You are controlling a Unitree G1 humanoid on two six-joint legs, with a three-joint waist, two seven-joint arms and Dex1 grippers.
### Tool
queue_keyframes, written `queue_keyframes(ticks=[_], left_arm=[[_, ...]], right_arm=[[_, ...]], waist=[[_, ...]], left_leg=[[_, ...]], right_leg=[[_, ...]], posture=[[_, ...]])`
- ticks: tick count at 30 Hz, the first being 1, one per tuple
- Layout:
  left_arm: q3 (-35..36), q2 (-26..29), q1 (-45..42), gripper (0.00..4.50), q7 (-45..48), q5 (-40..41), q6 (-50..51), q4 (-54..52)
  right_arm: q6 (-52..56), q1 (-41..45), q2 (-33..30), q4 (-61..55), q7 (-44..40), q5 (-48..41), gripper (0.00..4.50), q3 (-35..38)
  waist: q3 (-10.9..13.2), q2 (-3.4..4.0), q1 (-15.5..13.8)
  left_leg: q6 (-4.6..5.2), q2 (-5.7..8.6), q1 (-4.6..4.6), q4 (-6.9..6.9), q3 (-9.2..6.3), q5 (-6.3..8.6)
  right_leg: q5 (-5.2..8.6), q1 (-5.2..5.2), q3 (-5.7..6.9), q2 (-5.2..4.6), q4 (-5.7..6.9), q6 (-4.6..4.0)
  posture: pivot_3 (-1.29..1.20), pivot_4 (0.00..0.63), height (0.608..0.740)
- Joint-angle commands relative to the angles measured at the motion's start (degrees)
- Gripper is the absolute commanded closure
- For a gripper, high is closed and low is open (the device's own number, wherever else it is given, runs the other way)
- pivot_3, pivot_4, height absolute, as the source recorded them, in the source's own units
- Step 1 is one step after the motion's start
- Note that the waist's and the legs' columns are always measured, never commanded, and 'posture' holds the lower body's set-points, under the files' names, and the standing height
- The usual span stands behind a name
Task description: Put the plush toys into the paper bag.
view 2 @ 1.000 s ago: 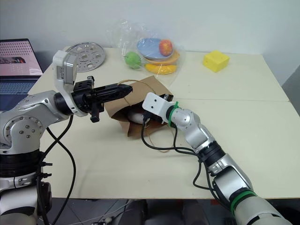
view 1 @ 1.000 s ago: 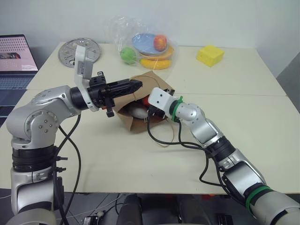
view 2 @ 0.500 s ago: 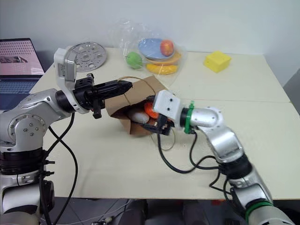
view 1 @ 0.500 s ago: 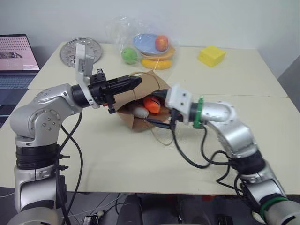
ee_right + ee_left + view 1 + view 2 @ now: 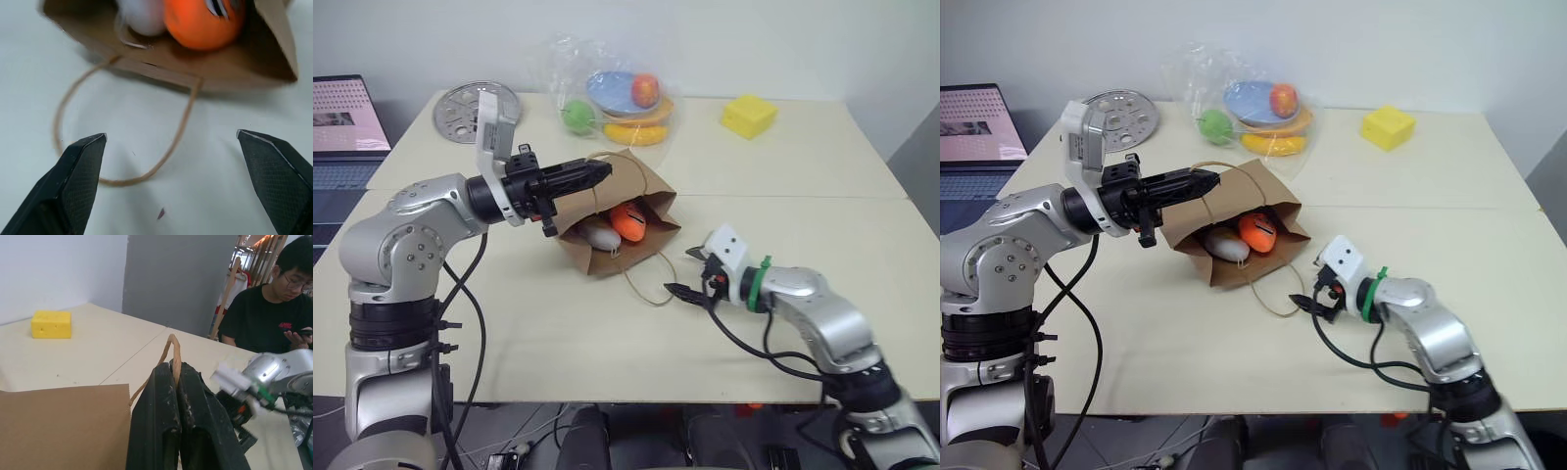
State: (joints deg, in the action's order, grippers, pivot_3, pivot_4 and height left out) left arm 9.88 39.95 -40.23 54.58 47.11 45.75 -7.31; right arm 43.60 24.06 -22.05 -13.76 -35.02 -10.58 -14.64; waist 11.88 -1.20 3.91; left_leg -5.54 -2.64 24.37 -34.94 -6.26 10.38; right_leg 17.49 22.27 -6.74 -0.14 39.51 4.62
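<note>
The brown paper bag lies on its side on the pale counter, with its open mouth facing the near edge. Two soft toys sit inside it, side by side. One is the orange toy. The other is the white egg toy, just to the left of the orange toy and touching it. Both can be seen through the open mouth of the bag.

The left end effector reaches level across the top of the bag. Its two black fingers are pressed together, pinching the upper string handle of the bag and holding that edge up. The lower string handle lies in a loop flat on the counter in front of the bag.

The right end effector is low over the counter, near the bag's mouth but apart from it. Its fingers are spread wide and there is nothing between them.

At the far side of the counter is a clear plastic bag. Inside it are a blue plate, a red apple, a green fruit and a banana. A yellow block sits to the right of it, and a round silver disc to the left. A laptop is at the far left. In the left wrist view a person in a black shirt sits beyond the counter.
</note>
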Motion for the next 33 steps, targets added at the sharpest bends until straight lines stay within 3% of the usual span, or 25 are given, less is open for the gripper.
queue_keyframes(ticks=[1, 3, 6, 16, 20, 27, 33], left_arm=[[0.83, 0.71, -0.83, 4.50, 0.29, 0.11, -0.79, -1.40], [1.00, 0.78, -0.71, 4.50, 0.12, 0.29, -0.64, -1.70], [1.66, 1.38, 0.15, 4.50, -0.43, 0.47, -0.38, -2.64], [2.61, 2.10, 1.63, 4.50, -1.26, 1.24, -0.02, -3.77], [2.69, 2.62, 1.88, 4.50, -0.90, 1.97, 0.67, -4.32], [1.90, 4.16, -2.62, 4.50, 1.27, 2.01, 0.45, -2.00], [-1.03, 2.79, -7.54, 4.50, 3.59, -1.57, -2.90, 3.29]], right_arm=[[0.38, 2.64, 2.35, 2.53, 4.16, 2.24, 0.04, -0.22], [-0.39, 3.10, 3.34, 4.10, 4.48, 2.53, 0.04, -0.36], [1.14, 3.36, 3.99, 3.29, 2.52, 0.88, 0.61, -0.75], [2.17, 3.64, 3.18, 3.34, 1.34, 1.05, 4.36, -0.73], [5.31, 4.40, 3.85, 0.70, 0.79, -2.09, 4.47, 2.29], [24.88, 13.89, 0.43, -10.83, -2.60, -20.12, 4.47, 18.43], [36.47, 24.43, 1.55, -7.03, 1.88, -27.72, 4.47, 29.10]], waist=[[0.00, 0.00, 0.07], [0.00, 0.00, 0.04], [0.00, 0.00, -0.10], [0.00, 0.00, -0.12], [0.00, 0.00, -0.13], [0.04, 0.03, -0.35], [0.04, 0.03, -0.44]], left_leg=[[0.00, 0.00, 0.00, 0.00, -0.01, 0.00], [0.00, 0.01, 0.02, 0.00, 0.00, 0.00], [0.00, 0.01, 0.02, 0.04, -0.03, 0.00], [0.00, 0.01, 0.02, 0.04, -0.04, 0.00], [0.00, 0.01, 0.02, 0.04, -0.04, 0.00], [0.00, 0.00, 0.04, 0.04, -0.07, 0.00], [0.00, 0.01, 0.04, 0.08, -0.07, 0.01]], right_leg=[[0.00, 0.00, 0.00, 0.00, 0.00, 0.00], [0.00, 0.00, 0.00, -0.01, -0.03, 0.00], [0.00, -0.01, 0.03, -0.01, -0.05, 0.00], [0.00, -0.01, 0.04, -0.01, -0.04, 0.00], [0.00, -0.01, 0.04, -0.01, -0.05, 0.00], [0.00, -0.01, 0.07, -0.01, -0.04, 0.00], [0.00, 0.00, 0.09, -0.01, -0.08, 0.00]], posture=[[0.00, 0.150, 0.740], [0.00, 0.150, 0.740], [0.00, 0.150, 0.740], [0.00, 0.150, 0.740], [0.00, 0.150, 0.740], [0.00, 0.150, 0.740], [0.00, 0.150, 0.740]])
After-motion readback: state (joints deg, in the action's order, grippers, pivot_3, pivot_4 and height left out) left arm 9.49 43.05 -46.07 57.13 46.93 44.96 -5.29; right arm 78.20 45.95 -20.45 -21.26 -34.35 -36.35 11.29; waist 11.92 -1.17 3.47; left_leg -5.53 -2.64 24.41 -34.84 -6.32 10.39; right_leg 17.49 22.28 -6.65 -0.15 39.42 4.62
